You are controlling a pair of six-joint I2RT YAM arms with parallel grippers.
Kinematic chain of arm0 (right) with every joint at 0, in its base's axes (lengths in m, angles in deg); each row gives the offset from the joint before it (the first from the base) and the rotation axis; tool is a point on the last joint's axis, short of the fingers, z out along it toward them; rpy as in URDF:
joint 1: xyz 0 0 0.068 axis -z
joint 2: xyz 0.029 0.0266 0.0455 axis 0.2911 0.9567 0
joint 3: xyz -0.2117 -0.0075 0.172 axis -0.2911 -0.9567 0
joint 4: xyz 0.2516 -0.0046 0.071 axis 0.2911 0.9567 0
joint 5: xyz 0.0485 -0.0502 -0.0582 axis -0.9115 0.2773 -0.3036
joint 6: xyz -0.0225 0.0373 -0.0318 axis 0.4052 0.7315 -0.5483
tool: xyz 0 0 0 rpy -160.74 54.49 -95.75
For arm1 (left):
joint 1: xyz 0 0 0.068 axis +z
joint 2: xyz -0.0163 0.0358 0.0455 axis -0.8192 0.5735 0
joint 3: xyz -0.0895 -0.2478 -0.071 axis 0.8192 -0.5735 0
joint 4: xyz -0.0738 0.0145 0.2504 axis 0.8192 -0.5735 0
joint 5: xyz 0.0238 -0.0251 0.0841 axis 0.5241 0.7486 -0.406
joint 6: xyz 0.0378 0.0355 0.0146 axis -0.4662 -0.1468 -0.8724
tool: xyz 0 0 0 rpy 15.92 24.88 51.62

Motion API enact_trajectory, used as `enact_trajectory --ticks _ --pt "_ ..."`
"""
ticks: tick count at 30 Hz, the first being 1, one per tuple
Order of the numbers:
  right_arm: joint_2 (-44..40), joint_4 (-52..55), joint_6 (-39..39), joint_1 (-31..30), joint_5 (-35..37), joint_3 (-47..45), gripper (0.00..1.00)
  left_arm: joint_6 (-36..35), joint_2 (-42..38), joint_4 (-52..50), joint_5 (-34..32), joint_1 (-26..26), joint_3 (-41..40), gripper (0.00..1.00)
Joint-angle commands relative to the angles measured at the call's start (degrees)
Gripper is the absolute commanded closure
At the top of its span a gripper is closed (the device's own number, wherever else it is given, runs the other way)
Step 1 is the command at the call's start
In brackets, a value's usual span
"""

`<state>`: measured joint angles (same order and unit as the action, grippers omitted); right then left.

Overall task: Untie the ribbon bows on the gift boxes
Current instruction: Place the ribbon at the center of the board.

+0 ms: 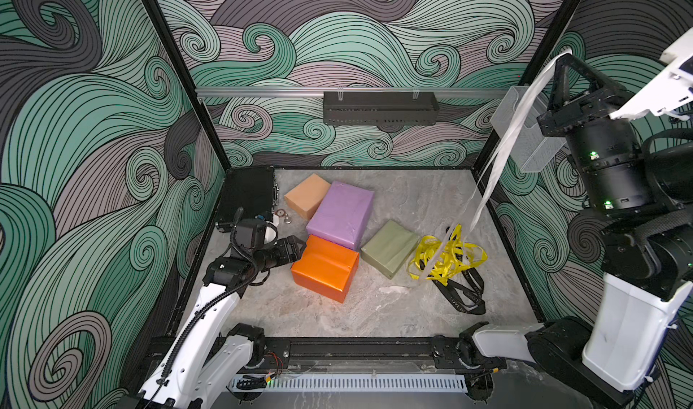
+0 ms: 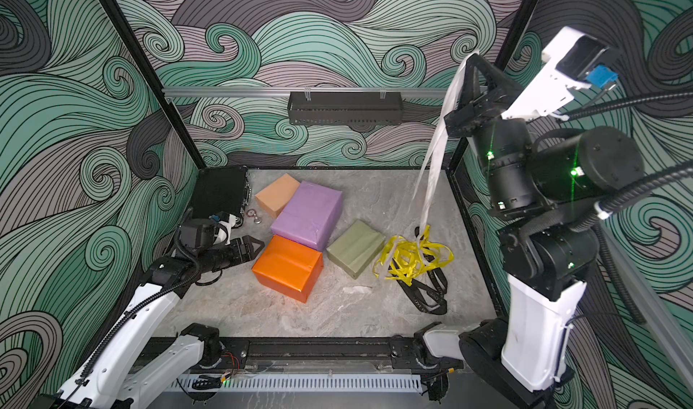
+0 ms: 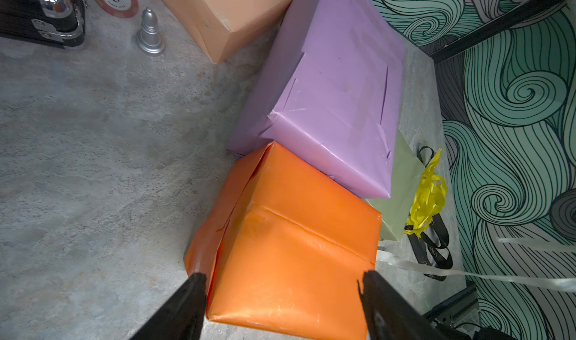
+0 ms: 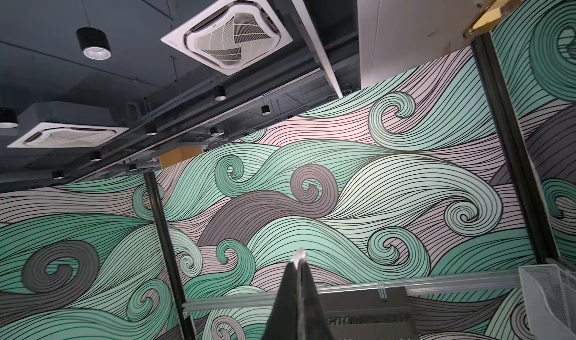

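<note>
The right gripper [image 1: 561, 59] is lifted high on the right side, its jaws pinched tight on the top end of the white ribbon [image 1: 513, 126]; the right wrist view shows a pale sliver of it poking out between the closed tips [image 4: 299, 258]. The ribbon hangs in a long double strand down to the table [image 1: 375, 313], meeting the heap of yellow ribbons [image 1: 446, 261] on the right. The black ribbon [image 1: 465, 294] lies under that heap and trails nearer.

The olive-green box [image 1: 390, 247] sits just left of the heap; the purple box [image 1: 341, 212] is in the middle, with the tan-peach box [image 1: 305, 195] against its far left side and the orange box [image 1: 324, 268] against its near end. The left gripper [image 1: 300, 244] is low, just by the orange box's left side, jaws spread wide with nothing in them; whether they touch the paper I cannot tell. A black case [image 1: 249, 193] lies in the far left corner.
</note>
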<state>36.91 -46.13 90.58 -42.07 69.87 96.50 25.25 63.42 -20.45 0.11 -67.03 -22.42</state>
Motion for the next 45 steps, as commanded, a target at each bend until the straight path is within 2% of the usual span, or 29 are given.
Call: enact_trajectory --ticks 1,5,10,14,18,24,28,32,34,36,39,42,45 --pt "1.59 -4.77 -6.33 0.19 9.67 1.52 1.00 -0.85 -0.88 1.05 0.17 -0.36 -0.34 0.22" --pt "1.73 -9.21 -12.51 0.20 15.26 1.54 1.00 -0.87 -0.81 1.24 0.66 -0.45 -0.40 0.22" --pt "1.93 -11.04 -15.72 0.24 16.24 0.77 1.00 -0.85 0.07 1.55 1.53 -0.45 -0.34 0.22" --pt "0.65 -10.94 -16.69 0.25 18.04 -4.49 1.00 -0.85 -0.07 1.55 1.73 -0.45 -0.43 0.22" --pt "-3.48 -5.37 -10.64 0.21 20.79 -15.70 1.00 -0.73 0.08 1.64 1.82 -0.45 -0.43 0.22" --pt "-13.35 -5.30 -0.85 1.03 20.31 -41.48 1.00 -0.76 0.30 1.55 1.51 -0.95 -0.43 0.22" --pt "-16.46 -5.26 6.79 3.26 17.91 -54.16 1.00 -0.81 0.01 1.43 1.38 -1.13 -0.34 0.22" --pt "-18.49 -3.20 14.82 8.75 14.04 -64.65 1.00 -0.87 -0.59 1.22 0.85 -1.71 -0.44 0.22" --pt "-20.51 -2.42 19.94 14.47 9.08 -69.14 1.00 -0.79 -0.42 1.17 0.68 -2.24 -0.43 0.22" --pt "-23.03 -2.25 25.50 22.52 1.09 -74.17 1.00 -0.85 -0.28 1.03 0.59 -2.55 -0.39 0.22" --pt "-26.02 -1.23 30.29 31.59 -6.90 -79.19 1.00 -0.89 -0.04 1.17 0.58 -2.56 -0.37 0.22" --pt "-29.56 -0.16 32.70 36.25 -9.14 -83.04 1.00 -0.81 0.12 1.11 0.67 -2.62 -0.34 0.22" --pt "-34.23 0.91 32.62 36.81 -6.31 -86.12 1.00 -0.82 0.34 1.15 0.67 -2.65 -0.34 0.22"
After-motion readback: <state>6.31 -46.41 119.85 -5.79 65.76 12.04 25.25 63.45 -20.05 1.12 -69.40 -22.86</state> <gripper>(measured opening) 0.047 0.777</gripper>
